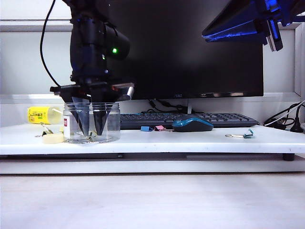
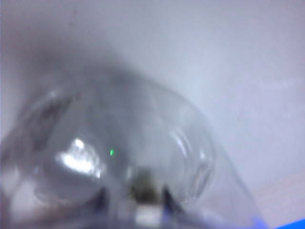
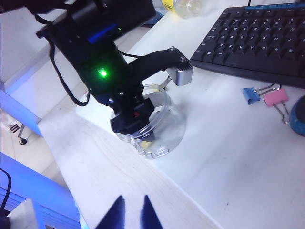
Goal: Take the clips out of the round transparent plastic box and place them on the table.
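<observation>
You've got the table (image 1: pixel 200 140) edge nearest, white and flat. On it at the left sits the jar (image 1: pixel 112 125), upright, with the left gripper (image 1: pixel 92 131) plunged straight down through its mouth; both dark fingers (image 1: pixel 100 121) reach nearly to the jar floor. A yellowish clip (image 1: pixel 89 138) lies at the bottom, right at the fingertips, roughly between them. The left wrist view is blurred: a yellowish blob, the clip (image 2: pixel 143 187), sits between two dark tips near the jar bottom, but you can't tell whether the jaws are clamped on it or just straddling it. Touch can't be confirmed. Just left of the jar lie a tape roll (image 1: pixel 53 138) and one more clip (image 1: pixel 45 129) already on the table. Right gripper (image 3: pixel 132 214) hangs high, well apart from the jar, narrow gap between its tips, nothing in it. Farther back: blue clip (image 3: pixel 250 95) and pink clip (image 3: pixel 276 97) side by side, mouse (image 1: pixel 192 125), teal clip (image 1: pixel 247 135), keyboard (image 1: pixel 224 118), yellow-labelled bottle (image 1: pixel 43 115), monitor (image 1: pixel 190 47).
</observation>
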